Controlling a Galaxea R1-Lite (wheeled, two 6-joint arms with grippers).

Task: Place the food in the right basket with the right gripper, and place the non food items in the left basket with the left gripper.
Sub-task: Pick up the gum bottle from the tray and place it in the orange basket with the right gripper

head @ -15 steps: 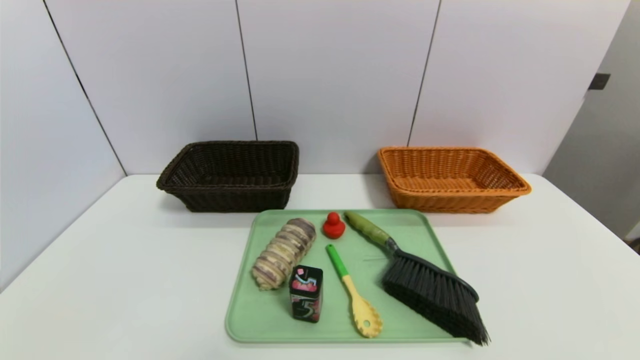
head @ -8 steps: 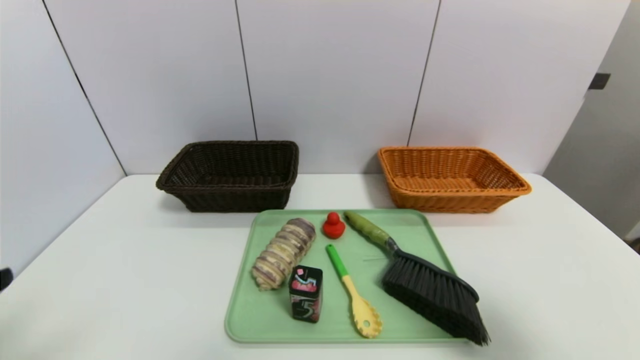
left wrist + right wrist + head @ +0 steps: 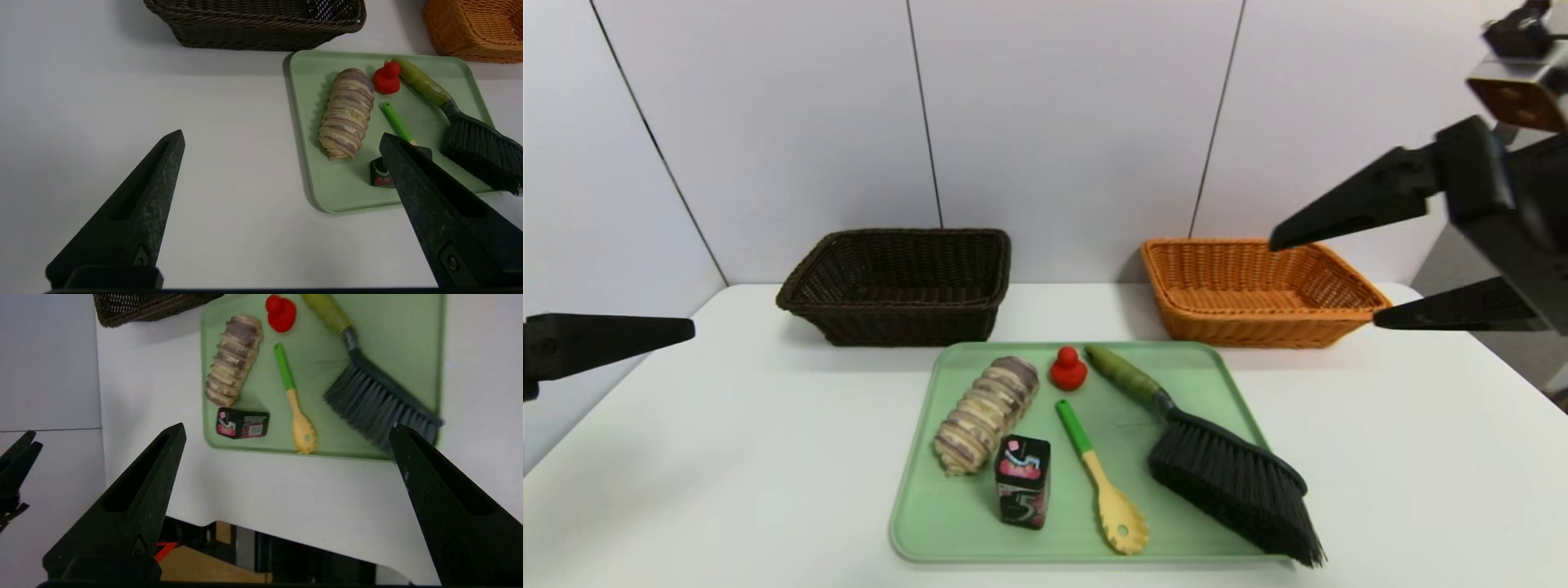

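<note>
Sorting is not yet begun: roll [image 3: 986, 413], box [image 3: 1023, 491], toy [image 3: 1067, 368], spoon [image 3: 1101, 477] and brush [image 3: 1217, 457] all lie on the tray [image 3: 915, 523], both baskets [image 3: 903, 282] bare, while left gripper [image 3: 282, 139] and right gripper [image 3: 1327, 282] hover wide open and empty, so next comes a reach down to a first item.

On green tray [image 3: 1192, 371]: striped roll [image 3: 985, 413], black box [image 3: 1023, 492], red toy [image 3: 1067, 368], yellow spoon [image 3: 1104, 482], brush [image 3: 1225, 469]; behind, dark basket [image 3: 900, 285] left, orange basket [image 3: 1255, 291] right; right gripper [image 3: 1323, 278] spread wide, raised at right.
</note>
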